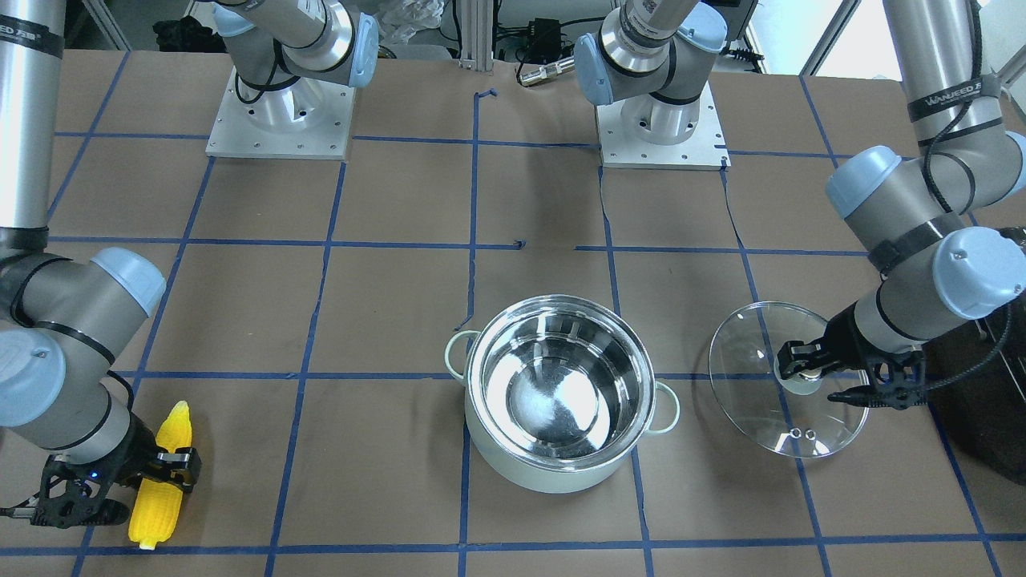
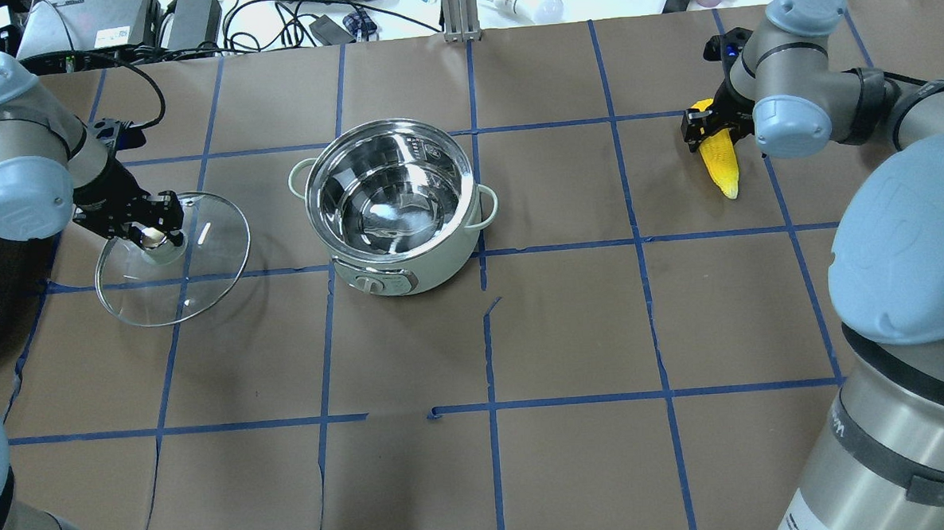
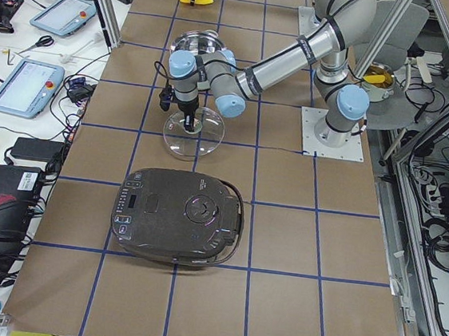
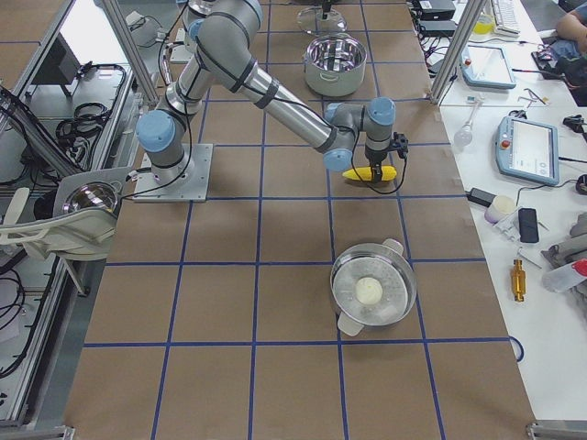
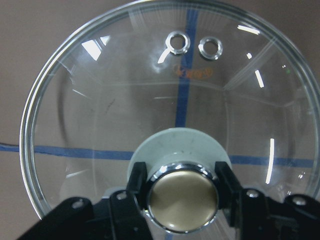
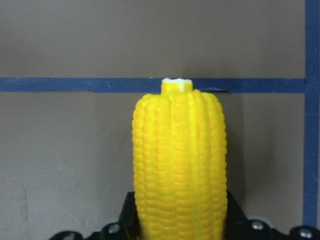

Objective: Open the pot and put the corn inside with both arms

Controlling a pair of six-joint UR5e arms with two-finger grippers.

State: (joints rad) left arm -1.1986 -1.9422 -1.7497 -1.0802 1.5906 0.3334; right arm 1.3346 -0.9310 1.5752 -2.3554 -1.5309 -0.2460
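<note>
Here, the corn (image 1: 156, 509): seen from across the table, the yellow cob lies nearest the camera at a corner of the tabletop (image 1: 385, 320), well apart from the pot (image 1: 553, 478). Whether it rests on the paper or hangs just clear cannot be told.
Right tool (image 1: 165, 471): closing across the cob's midsection, fingers not yet pressed to the kernels.
Pot: farther in, mid-table, uncovered, its steel bowl bare, a loop handle out to either side.
Lid (image 1: 753, 401): beside the pot on the robot's left, tilted and low over the tabletop. Rim contact cannot be judged.
Left tool (image 1: 801, 370): pinched on the brass-coloured knob (image 5: 182, 202), with a finger (image 5: 137, 180) on each side in the wrist view.
Black appliance (image 1: 986, 417): just beyond the lid, at the table's edge.
Stage: the opening looks done, and grasping the cob is the step in hand.
Risk, cob: round, ribbed and soon to be held in a narrow pinch, it could pivot or slip on the long carry. It could also strike the rim if it arrives crosswise, though it looks shorter than the pot is wide.
Risk, lid: glass hung from a smooth knob may swing, and a drop or a knock against the appliance could crack it.
Risk, arms: should the left arm (image 1: 906, 200) head for the pot as the right arm (image 1: 64, 320) arrives, the two could meet above it.
</note>
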